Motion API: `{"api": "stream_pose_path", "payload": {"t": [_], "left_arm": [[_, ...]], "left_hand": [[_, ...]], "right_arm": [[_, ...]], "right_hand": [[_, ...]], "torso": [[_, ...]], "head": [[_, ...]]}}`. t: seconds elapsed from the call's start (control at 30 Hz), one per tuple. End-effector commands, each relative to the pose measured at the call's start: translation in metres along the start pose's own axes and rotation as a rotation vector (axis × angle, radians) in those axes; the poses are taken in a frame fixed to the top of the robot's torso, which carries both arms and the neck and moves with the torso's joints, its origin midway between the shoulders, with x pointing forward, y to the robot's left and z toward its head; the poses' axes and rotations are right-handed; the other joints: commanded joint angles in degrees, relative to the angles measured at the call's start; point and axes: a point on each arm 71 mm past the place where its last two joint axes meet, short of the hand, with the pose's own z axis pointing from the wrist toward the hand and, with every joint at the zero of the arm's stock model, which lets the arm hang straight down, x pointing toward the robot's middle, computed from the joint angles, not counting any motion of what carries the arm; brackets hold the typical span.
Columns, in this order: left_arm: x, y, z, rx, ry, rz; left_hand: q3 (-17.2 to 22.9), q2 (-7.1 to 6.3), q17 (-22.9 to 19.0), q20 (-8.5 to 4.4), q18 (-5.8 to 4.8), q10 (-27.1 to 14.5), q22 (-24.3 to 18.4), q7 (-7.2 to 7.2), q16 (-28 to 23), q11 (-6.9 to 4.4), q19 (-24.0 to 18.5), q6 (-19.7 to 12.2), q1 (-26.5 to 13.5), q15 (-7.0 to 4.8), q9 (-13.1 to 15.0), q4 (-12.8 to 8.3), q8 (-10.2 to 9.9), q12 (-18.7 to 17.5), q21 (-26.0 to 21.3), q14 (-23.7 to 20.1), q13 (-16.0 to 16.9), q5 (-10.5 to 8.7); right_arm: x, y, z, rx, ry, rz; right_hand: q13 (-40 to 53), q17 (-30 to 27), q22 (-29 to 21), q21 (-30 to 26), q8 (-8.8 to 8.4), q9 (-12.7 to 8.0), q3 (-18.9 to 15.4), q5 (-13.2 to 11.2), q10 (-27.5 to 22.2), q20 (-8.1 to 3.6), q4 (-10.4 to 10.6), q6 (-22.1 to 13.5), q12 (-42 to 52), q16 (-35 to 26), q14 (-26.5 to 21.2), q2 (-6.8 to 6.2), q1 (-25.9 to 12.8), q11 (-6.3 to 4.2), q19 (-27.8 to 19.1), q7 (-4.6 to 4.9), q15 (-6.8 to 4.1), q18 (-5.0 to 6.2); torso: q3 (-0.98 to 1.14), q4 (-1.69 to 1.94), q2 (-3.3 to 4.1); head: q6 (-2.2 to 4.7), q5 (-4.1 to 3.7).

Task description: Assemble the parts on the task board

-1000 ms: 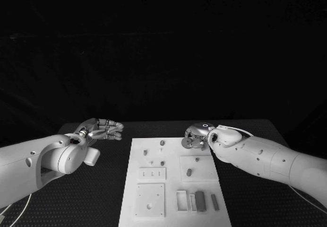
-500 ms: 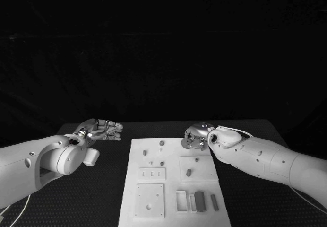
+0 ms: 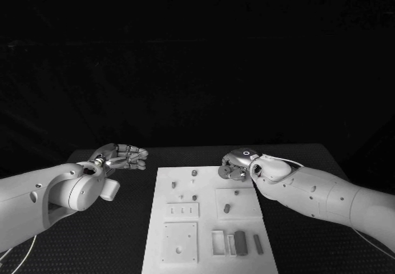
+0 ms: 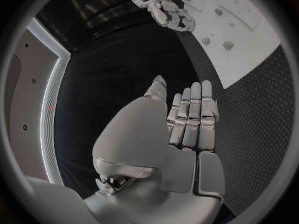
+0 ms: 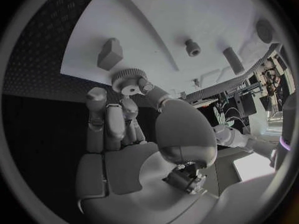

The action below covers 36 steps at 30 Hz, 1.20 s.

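Dim surroundings, fisheye-bent wrist edges

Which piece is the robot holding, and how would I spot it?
Find the white board in the middle of the table, then go to its far right corner, where the right hand is. The fingertips there pinch a gear: a small round disc with a toothed rim, unlike the plain pegs nearby.

Task board (image 3: 210, 240) cut by bottom edge
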Motion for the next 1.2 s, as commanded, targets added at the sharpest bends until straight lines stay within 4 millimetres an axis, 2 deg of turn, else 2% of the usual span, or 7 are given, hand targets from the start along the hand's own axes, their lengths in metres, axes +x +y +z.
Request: {"api": "stream_pose_path", "payload": {"t": [0.03, 0.33, 0.63, 0.97, 1.1, 1.2], "left_arm": [[0.002, -0.002, 0.000, 0.012, 0.016, 0.002], [0.001, -0.001, -0.001, 0.011, 0.012, 0.002], [0.001, -0.001, -0.002, 0.012, 0.013, 0.001], [0.000, -0.001, -0.003, 0.011, 0.012, 0.001], [0.000, -0.001, -0.003, 0.011, 0.012, 0.001], [0.001, -0.001, -0.003, 0.011, 0.016, 0.000]], "left_hand": [[-0.37, -0.53, 0.05, -0.10, 0.94, 0.19, -0.10, 1.68, -0.24, 0.15, 0.40, 0.28, 0.18, -0.09, -0.09, 0.04, -0.34, -0.29, -0.22, 0.31, -0.09, 0.09], [-0.38, -0.55, 0.09, -0.10, 0.94, 0.17, -0.10, 1.68, -0.29, 0.17, 0.40, 0.26, 0.19, -0.09, -0.11, 0.03, -0.35, -0.33, -0.24, 0.32, -0.10, 0.09], [-0.38, -0.56, 0.14, -0.09, 0.93, 0.12, -0.10, 1.68, -0.34, 0.19, 0.41, 0.24, 0.19, -0.09, -0.12, 0.03, -0.38, -0.39, -0.27, 0.33, -0.11, 0.09], [-0.39, -0.56, 0.18, -0.09, 0.93, 0.09, -0.10, 1.68, -0.39, 0.21, 0.41, 0.22, 0.19, -0.09, -0.14, 0.04, -0.39, -0.44, -0.29, 0.34, -0.12, 0.09], [-0.39, -0.57, 0.20, -0.09, 0.93, 0.09, -0.10, 1.68, -0.41, 0.22, 0.41, 0.22, 0.19, -0.08, -0.14, 0.03, -0.40, -0.46, -0.30, 0.34, -0.12, 0.09], [-0.39, -0.57, 0.22, -0.09, 0.93, 0.08, -0.10, 1.68, -0.43, 0.22, 0.41, 0.21, 0.19, -0.08, -0.14, 0.04, -0.40, -0.47, -0.31, 0.35, -0.12, 0.09]], "right_arm": [[0.016, -0.001, -0.007, 0.019, 0.048, -0.087], [-0.001, 0.026, -0.009, -0.047, -0.036, -0.128], [-0.022, 0.063, -0.014, -0.126, -0.115, -0.168], [-0.031, 0.102, -0.017, -0.200, -0.147, -0.171], [-0.031, 0.111, -0.013, -0.210, -0.137, -0.172], [-0.030, 0.117, -0.008, -0.213, -0.133, -0.174]], "right_hand": [[0.05, 0.12, 1.00, 0.20, 3.22, 2.05, -0.34, 0.18, 0.22, -0.04, 0.03, 6.06, 0.10, -0.23, 0.13, 0.10, -0.27, -0.25, 0.15, -0.48, -0.45, 5.39], [0.03, 0.30, 0.97, 0.22, 3.23, 2.15, -0.28, 0.18, 0.76, -0.13, 0.04, 6.24, 0.16, -0.25, 0.43, -0.27, -0.22, -0.38, 0.41, -0.60, -0.58, 5.39], [-0.19, 0.47, 0.92, 0.21, 3.22, 2.23, -0.22, 0.18, 1.24, -0.21, 0.07, 6.43, 0.03, -0.29, 0.81, -0.77, -0.24, -0.48, 0.74, -0.69, -0.68, 5.39], [-0.70, 0.38, 0.84, 0.11, 3.08, 2.22, -0.14, 0.18, 1.22, -0.22, 0.14, 6.38, -0.42, -0.39, 0.95, -1.13, -0.40, -0.48, 0.95, -0.69, -0.71, 5.39], [-0.82, 0.35, 0.82, 0.07, 3.02, 2.21, -0.11, 0.18, 1.23, -0.22, 0.17, 6.34, -0.54, -0.43, 0.98, -1.23, -0.49, -0.48, 1.01, -0.68, -0.70, 5.39], [-0.89, 0.33, 0.79, 0.01, 2.93, 2.19, -0.09, 0.18, 1.30, -0.21, 0.20, 6.27, -0.62, -0.47, 1.02, -1.38, -0.65, -0.46, 1.06, -0.66, -0.69, 5.39]], "torso": [[-0.04, 0.00, -0.05], [0.04, 0.06, -0.08], [0.00, 0.03, -0.05], [-0.07, 0.33, -0.06], [-0.02, 0.17, -0.04], [-0.09, 0.19, -0.05]], "head": [[0.11, -0.12], [0.28, -0.08], [0.52, 0.02], [0.42, 0.29], [0.52, 0.51], [0.52, 0.51]]}}
